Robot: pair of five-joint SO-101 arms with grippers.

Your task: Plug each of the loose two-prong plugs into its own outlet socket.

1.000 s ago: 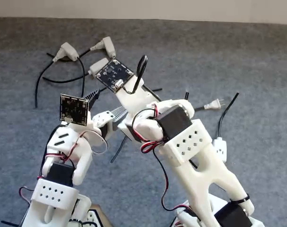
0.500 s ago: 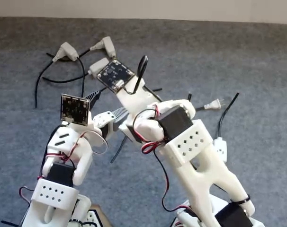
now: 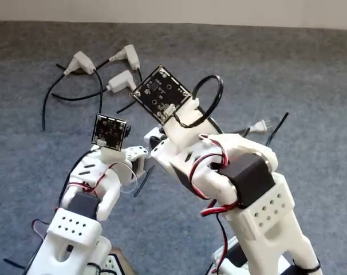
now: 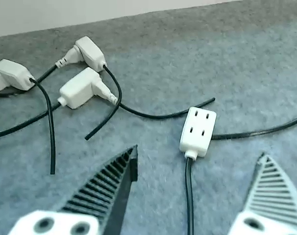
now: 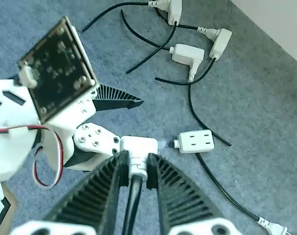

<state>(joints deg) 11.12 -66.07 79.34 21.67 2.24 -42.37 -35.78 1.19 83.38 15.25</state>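
Note:
My right gripper (image 5: 136, 157) is shut on a white plug (image 5: 138, 146) whose black cord runs back between the fingers. The plug hangs above the carpet, just short of a white two-outlet socket (image 5: 195, 141). That socket (image 4: 198, 129) also lies flat on the carpet ahead of my left gripper (image 4: 198, 152), which is open and holds nothing. One of its ribbed fingers (image 5: 116, 100) shows beside the held plug. Another two-prong plug (image 3: 259, 126) with a black cord lies loose on the carpet to the right.
Three white sockets, each (image 3: 79, 62) (image 3: 127, 56) (image 3: 121, 81) with a plug already in it, and their tangled black cords lie at the far left of the grey carpet (image 3: 311, 69). Both arms stand close together in the middle.
The right arm has drawn back from the far sockets and risen, uncovering the third one. The left arm has shifted a little to the right.

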